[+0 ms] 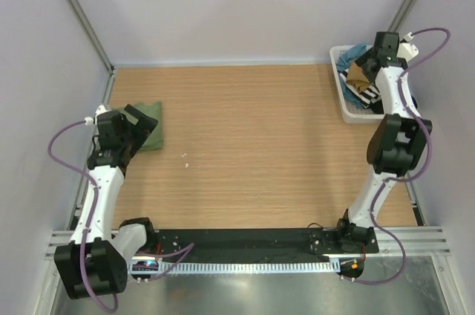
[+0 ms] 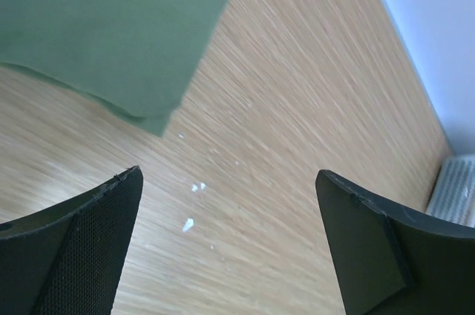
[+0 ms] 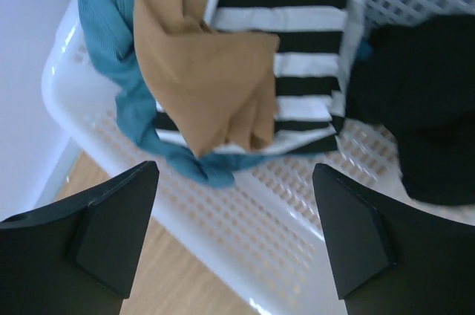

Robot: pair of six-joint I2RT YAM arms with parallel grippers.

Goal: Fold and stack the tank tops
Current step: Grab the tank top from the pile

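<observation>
From above, the 2 arms reach to opposite sides of the wooden surface (image 1: 260,129). The left fingers (image 1: 141,123) sit over the folded olive green tank top (image 1: 154,118), which lies flat near the surface's left edge. The right fingers (image 1: 369,70) hang over a white basket (image 1: 347,111) at the far right corner, where the tan-brown tank top (image 1: 358,76) lies crumpled among other clothes. A few white crumbs (image 1: 185,155) dot the wood just right of the green top. In the left wrist view, the 2 fingers stand wide apart and hold nothing. The green tank top (image 2: 111,25) fills the upper left with a straight folded edge and a second layer showing beneath, and bare wood and the crumbs (image 2: 189,223) show between the fingers. In the right wrist view, the fingers (image 3: 236,170) are likewise spread wide and hold nothing, poised above the basket's near rim (image 3: 245,211). The tan-brown tank top (image 3: 200,70) is bunched on top of a black-and-white striped garment (image 3: 297,40), with a teal garment (image 3: 111,3) to its left and a black garment (image 3: 430,107) at the right.
</observation>
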